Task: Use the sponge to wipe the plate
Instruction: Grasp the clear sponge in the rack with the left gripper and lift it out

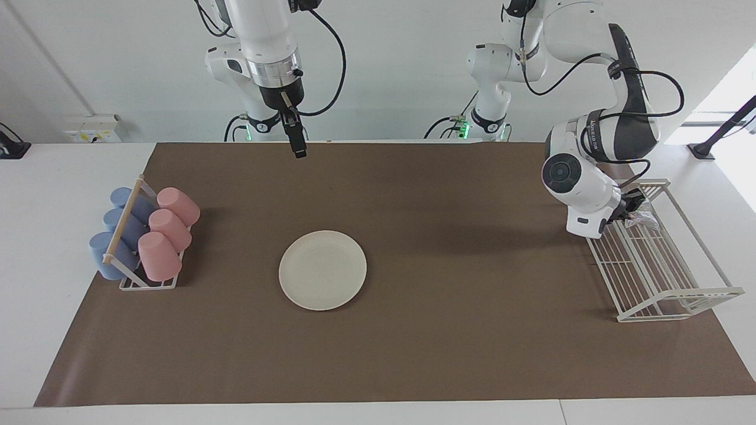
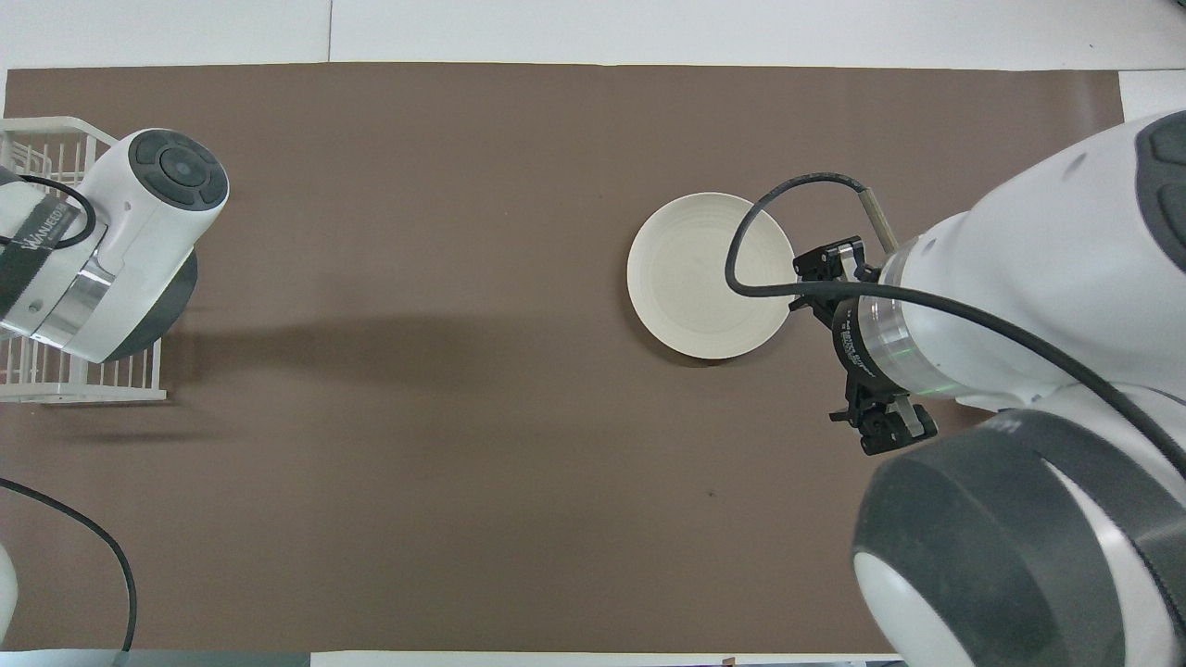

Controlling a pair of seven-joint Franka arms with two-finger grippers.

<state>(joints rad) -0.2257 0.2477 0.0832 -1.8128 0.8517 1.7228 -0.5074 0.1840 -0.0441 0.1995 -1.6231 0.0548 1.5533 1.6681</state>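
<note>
The cream-white plate (image 1: 322, 270) lies flat on the brown mat about mid-table; it also shows in the overhead view (image 2: 709, 275), partly crossed by a cable. The silvery sponge (image 1: 645, 219) sits in the white wire rack (image 1: 667, 277) at the left arm's end of the table. My left gripper (image 1: 633, 208) is down at the rack, right against the sponge. In the overhead view the left wrist hides both. My right gripper (image 1: 300, 147) hangs in the air over the mat's edge nearest the robots, holding nothing, and waits.
A holder with blue and pink cups (image 1: 147, 236) lying on their sides stands at the right arm's end of the table. The wire rack (image 2: 37, 139) shows partly under the left arm. The brown mat (image 1: 449, 354) covers most of the table.
</note>
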